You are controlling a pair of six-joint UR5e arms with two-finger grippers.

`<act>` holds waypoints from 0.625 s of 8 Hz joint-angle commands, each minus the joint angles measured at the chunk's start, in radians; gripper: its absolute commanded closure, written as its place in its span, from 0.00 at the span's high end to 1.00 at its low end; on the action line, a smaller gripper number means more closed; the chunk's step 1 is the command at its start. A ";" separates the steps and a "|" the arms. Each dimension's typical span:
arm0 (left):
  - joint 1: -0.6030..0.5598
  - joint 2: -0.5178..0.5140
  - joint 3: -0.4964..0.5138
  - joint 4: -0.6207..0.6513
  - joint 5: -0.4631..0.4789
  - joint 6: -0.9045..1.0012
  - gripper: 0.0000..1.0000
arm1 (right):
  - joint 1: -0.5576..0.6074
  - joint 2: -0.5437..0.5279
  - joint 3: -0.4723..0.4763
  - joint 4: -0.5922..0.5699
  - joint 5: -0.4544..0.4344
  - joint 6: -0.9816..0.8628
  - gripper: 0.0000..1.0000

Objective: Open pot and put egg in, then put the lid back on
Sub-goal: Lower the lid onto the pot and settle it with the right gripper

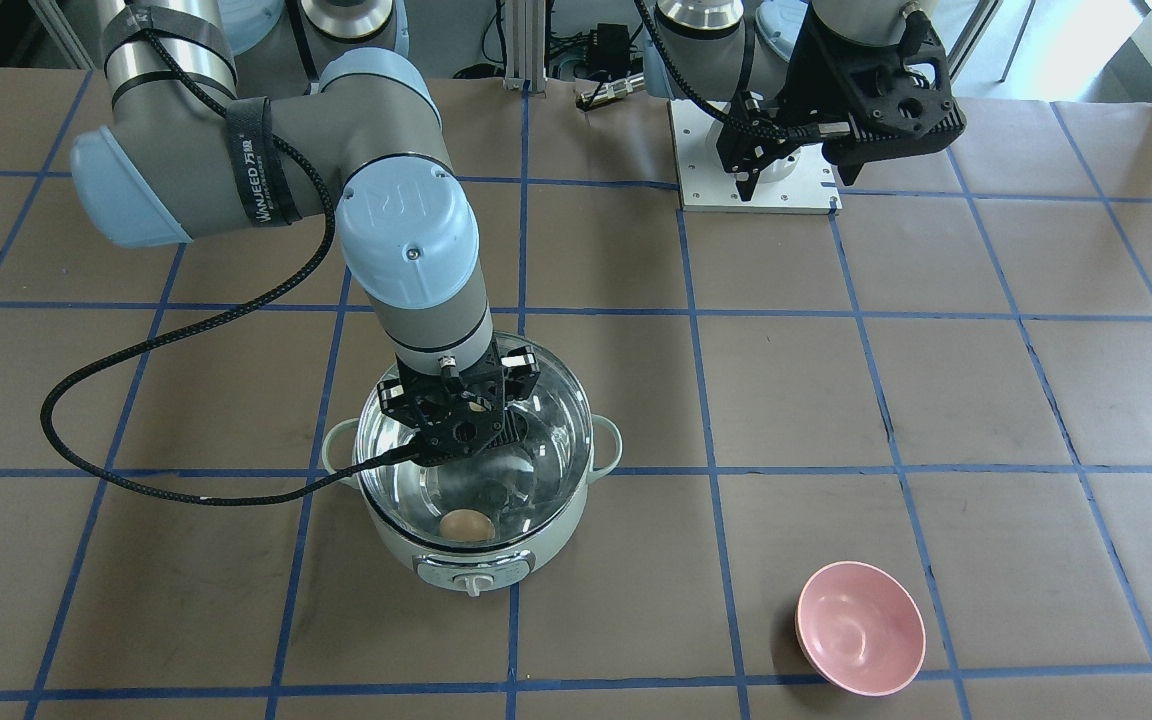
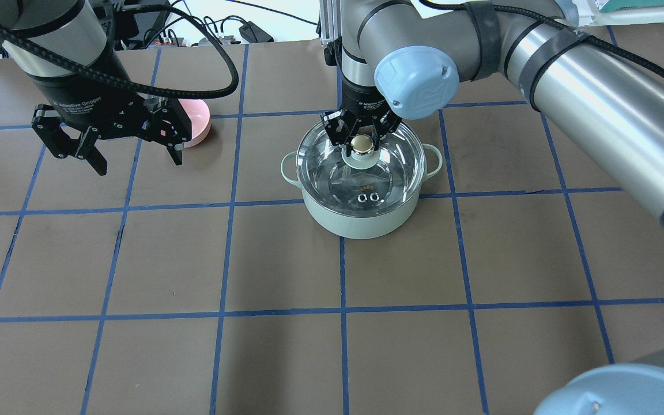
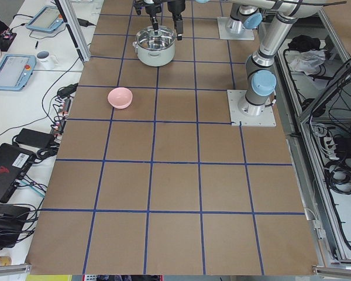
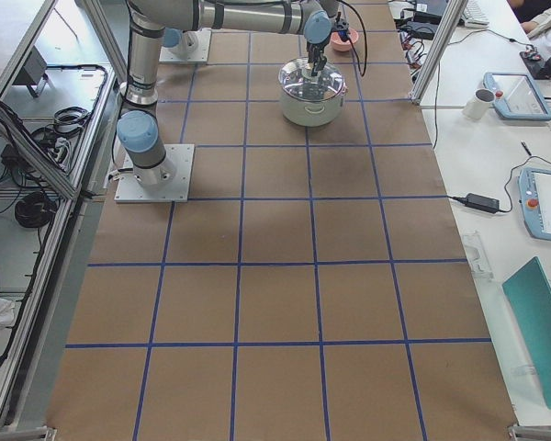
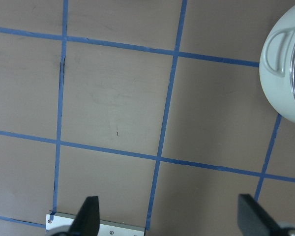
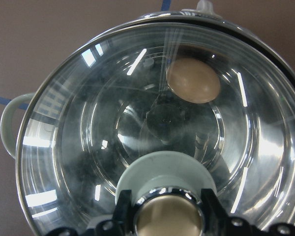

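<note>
The pale green pot (image 1: 476, 560) stands on the table, also seen in the overhead view (image 2: 361, 222) and at the edge of the left wrist view (image 5: 280, 73). The clear glass lid (image 1: 546, 420) sits on its rim (image 2: 389, 167). The tan egg (image 1: 466, 525) lies inside, visible through the glass (image 6: 193, 80). My right gripper (image 2: 361, 142) is straight above the pot, shut on the lid's gold knob (image 6: 169, 219). My left gripper (image 2: 136, 161) is open and empty, held above the table well away from the pot (image 5: 169, 219).
A pink bowl (image 1: 861, 640) sits apart from the pot, partly behind my left gripper in the overhead view (image 2: 196, 124). The left arm's white base plate (image 1: 756, 195) lies behind the left gripper. Blue tape lines grid the brown table.
</note>
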 commanded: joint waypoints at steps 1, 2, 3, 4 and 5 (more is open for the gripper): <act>0.000 0.000 -0.001 0.000 0.000 0.000 1.00 | -0.010 -0.003 -0.001 -0.015 -0.004 -0.005 0.00; 0.000 0.000 -0.001 0.000 0.000 0.000 1.00 | -0.010 -0.003 -0.001 -0.024 -0.002 -0.005 0.00; -0.002 0.000 -0.001 0.000 0.000 0.000 1.00 | -0.010 -0.001 -0.001 -0.037 0.001 -0.004 0.00; 0.000 0.000 -0.001 0.000 0.000 0.000 1.00 | -0.010 -0.001 0.000 -0.037 0.001 -0.005 0.00; -0.002 0.000 -0.001 0.000 0.000 0.000 1.00 | -0.010 -0.003 0.000 -0.038 0.001 -0.005 0.21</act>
